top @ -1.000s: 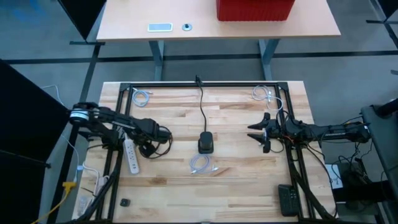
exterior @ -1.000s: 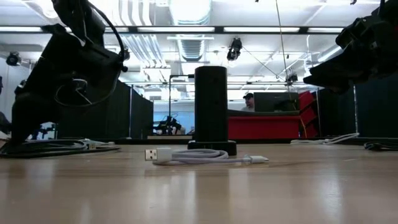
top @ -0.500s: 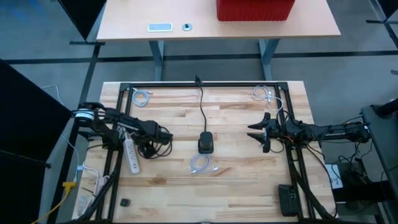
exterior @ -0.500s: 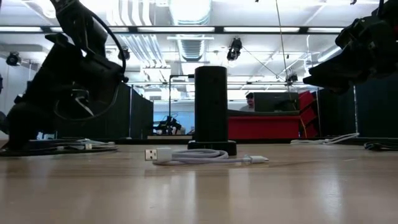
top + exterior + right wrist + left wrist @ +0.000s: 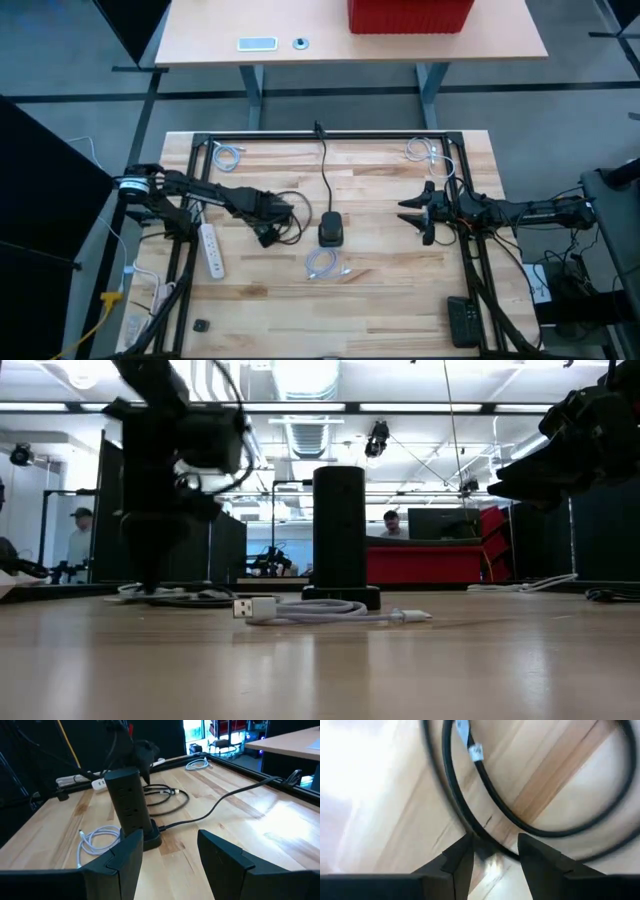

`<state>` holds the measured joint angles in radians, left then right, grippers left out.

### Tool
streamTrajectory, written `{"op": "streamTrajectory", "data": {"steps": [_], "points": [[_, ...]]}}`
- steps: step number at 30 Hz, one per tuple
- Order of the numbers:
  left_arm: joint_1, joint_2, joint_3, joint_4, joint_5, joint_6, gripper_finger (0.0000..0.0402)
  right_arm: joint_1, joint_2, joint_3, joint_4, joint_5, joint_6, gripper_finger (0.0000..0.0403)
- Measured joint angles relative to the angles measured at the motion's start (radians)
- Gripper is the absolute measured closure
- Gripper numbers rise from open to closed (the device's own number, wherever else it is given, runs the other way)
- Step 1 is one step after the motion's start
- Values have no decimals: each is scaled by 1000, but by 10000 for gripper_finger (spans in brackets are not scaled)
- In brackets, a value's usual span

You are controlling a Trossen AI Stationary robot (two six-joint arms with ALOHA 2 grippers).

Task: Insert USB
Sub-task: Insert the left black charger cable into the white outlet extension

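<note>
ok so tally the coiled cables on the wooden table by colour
white coiled cables: 3 (far left corner, far right corner, just on the near side of the tower at)
black coiled cable: 1
total: 4

the left pincer (image 5: 268, 236) sits low over the tabletop (image 5: 380, 290), directly above a looped cable (image 5: 283, 207). just to its right stands the charging tower (image 5: 331, 229); the coiled usb cable (image 5: 322, 264) lies beyond the tower's base, toward the near edge. a power strip (image 5: 211, 249) lies to the left of the left pincer. the right pincer (image 5: 421, 212) hangs well apart, right of the tower.
</note>
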<state>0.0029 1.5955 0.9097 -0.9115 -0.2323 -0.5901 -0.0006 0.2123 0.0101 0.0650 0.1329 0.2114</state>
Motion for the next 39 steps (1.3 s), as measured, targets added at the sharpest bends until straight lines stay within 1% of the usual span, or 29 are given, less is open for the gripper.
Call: {"op": "streamTrajectory", "data": {"steps": [4,7,9,23,28,36,39], "points": [[1,-2,59,-56,-14,-45,248,0,0,0,0,0,25,229],[3,3,61,-57,-22,-87,240,0,0,0,-1,0,24,229],[16,9,54,-57,-56,-98,236,0,0,0,0,0,16,229],[162,23,-20,37,-38,1,232,0,0,0,-1,-1,51,229],[163,23,-53,124,-29,6,238,0,0,0,-1,0,52,229],[177,18,-117,180,-30,9,250,0,0,0,-1,-1,78,229],[177,15,-129,211,-28,29,262,0,0,0,3,-1,78,229]]}}
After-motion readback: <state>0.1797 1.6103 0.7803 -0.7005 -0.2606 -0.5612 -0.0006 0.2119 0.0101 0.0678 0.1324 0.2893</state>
